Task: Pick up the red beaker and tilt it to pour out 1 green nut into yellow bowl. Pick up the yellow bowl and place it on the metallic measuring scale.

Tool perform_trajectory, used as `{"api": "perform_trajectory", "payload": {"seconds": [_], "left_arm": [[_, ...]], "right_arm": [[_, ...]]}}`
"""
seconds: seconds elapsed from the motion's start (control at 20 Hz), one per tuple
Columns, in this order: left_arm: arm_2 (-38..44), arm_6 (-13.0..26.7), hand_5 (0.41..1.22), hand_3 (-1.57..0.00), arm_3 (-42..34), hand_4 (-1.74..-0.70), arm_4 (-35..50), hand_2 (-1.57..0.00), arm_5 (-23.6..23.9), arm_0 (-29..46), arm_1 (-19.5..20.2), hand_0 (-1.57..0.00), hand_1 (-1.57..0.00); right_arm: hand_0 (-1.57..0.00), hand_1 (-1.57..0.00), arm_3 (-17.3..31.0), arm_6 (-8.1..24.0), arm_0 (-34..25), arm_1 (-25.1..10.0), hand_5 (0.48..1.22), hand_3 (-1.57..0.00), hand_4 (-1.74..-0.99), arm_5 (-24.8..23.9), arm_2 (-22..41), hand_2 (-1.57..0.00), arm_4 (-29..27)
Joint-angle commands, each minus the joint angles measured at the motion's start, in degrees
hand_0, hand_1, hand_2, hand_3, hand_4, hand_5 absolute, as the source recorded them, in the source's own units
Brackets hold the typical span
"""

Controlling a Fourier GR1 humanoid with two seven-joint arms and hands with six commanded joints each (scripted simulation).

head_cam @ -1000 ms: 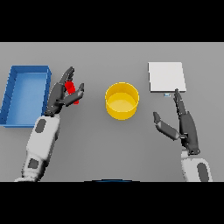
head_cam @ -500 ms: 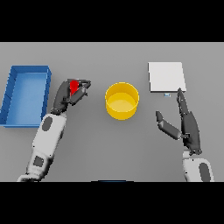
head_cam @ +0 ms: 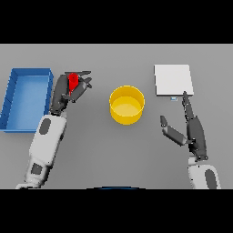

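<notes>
The red beaker [head_cam: 73, 81] is held off the table in my left hand [head_cam: 66, 92], whose fingers are curled round it, left of the yellow bowl [head_cam: 127, 104]. The beaker is mostly hidden by the fingers. The bowl stands in the middle of the table and looks empty. No green nut shows. The metallic measuring scale [head_cam: 173, 80] lies flat at the back right. My right hand [head_cam: 191, 127] hovers below the scale, right of the bowl, fingers straight and thumb spread, holding nothing.
A blue open bin [head_cam: 25, 98] sits at the left, right beside my left arm. The grey table [head_cam: 113, 150] spreads between the bowl and the front edge.
My left hand has closed on the red beaker, lifted it and carried it slightly back. The right hand has barely moved.
</notes>
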Motion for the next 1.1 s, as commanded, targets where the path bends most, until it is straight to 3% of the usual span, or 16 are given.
{"api": "perform_trajectory", "payload": {"seconds": [0.0, 0.2, 0.45, 0.7, 1.05], "left_arm": [[-1.4, 2.3, 1.114, -1.55, -1.2, -1.72, -1.4, -1.56, -0.2, -0.8, 1.2, -1.55, -1.56], [-8.7, 9.6, 1.125, -1.56, -3.8, -1.73, -7.9, -1.56, -2.4, -2.5, 5.2, -1.56, -1.56], [-12.8, 13.4, 1.112, -1.56, -0.5, -1.73, -11.8, -1.56, -2.4, -7.4, 6.2, -1.56, -1.56], [-21.3, 20.7, 1.133, -1.57, 1.9, -1.74, -22.1, -1.57, -2.9, -12.6, 9.4, -1.57, -1.57], [-33.5, 21.4, 1.190, -1.57, 6.0, -1.74, -34.7, -1.57, -7.1, -20.1, 12.8, -1.57, -1.57]], "right_arm": [[0.00, 0.00, 0.4, 0.0, -0.1, -0.2, 0.658, 0.00, -1.262, 0.1, -0.1, 0.00, 0.0], [0.00, 0.00, 0.0, 0.6, 0.0, -0.8, 0.671, 0.00, -1.256, 0.2, -0.2, 0.00, 0.4], [0.00, 0.00, -1.2, 1.7, 0.8, -1.0, 0.678, 0.00, -1.256, 0.5, 0.0, 0.00, 0.5], [0.00, 0.00, -0.8, 2.3, 0.4, -0.8, 0.687, 0.00, -1.254, 1.1, 0.0, 0.00, -0.2], [0.00, 0.00, -1.8, 2.5, 0.9, -0.5, 0.704, 0.00, -1.274, 1.1, 0.6, 0.00, 0.3]]}}
